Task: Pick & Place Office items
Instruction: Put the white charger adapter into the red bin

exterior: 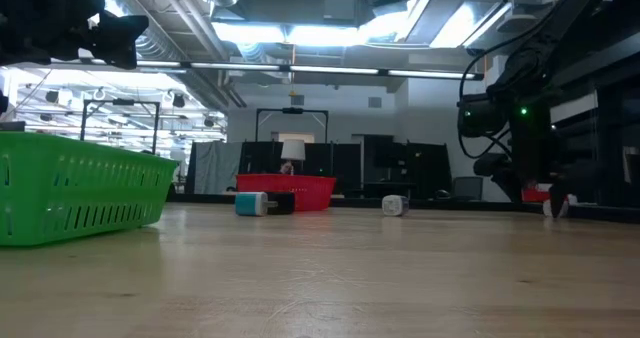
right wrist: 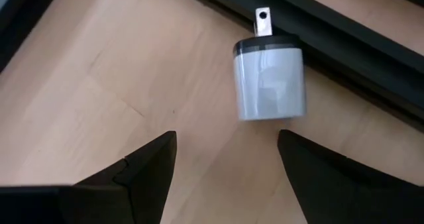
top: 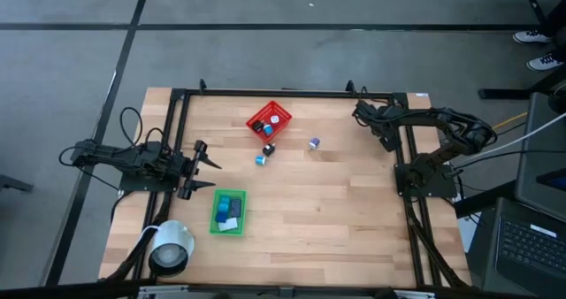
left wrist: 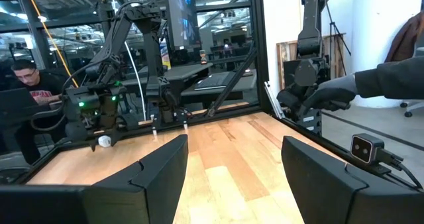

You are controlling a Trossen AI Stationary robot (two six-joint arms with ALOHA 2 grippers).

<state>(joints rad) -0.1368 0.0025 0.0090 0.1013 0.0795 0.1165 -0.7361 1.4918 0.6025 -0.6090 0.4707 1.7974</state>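
Note:
My right gripper [right wrist: 225,164] is open near the table's far right corner [top: 364,113], pointing down. A white plug adapter [right wrist: 269,81] with a black end and a metal prong lies on the wood just ahead of its fingers, beside the black rail, untouched. It also shows in the low view as the white adapter [exterior: 552,206]. On the table near the red basket [top: 269,120] lie a black piece [top: 268,149], a blue-white piece [top: 260,159] and a purple piece [top: 314,143]. The green tray [top: 228,212] holds blue blocks. My left gripper [top: 203,169] waits open at the left edge [left wrist: 232,177].
Black frame rails [top: 407,157] run along the table's edges, one close behind the adapter. A white round object [top: 171,246] sits at the near left corner. The red basket holds small pieces. Bare wood lies across the table's middle and near side. A person [left wrist: 23,78] sits beyond the table.

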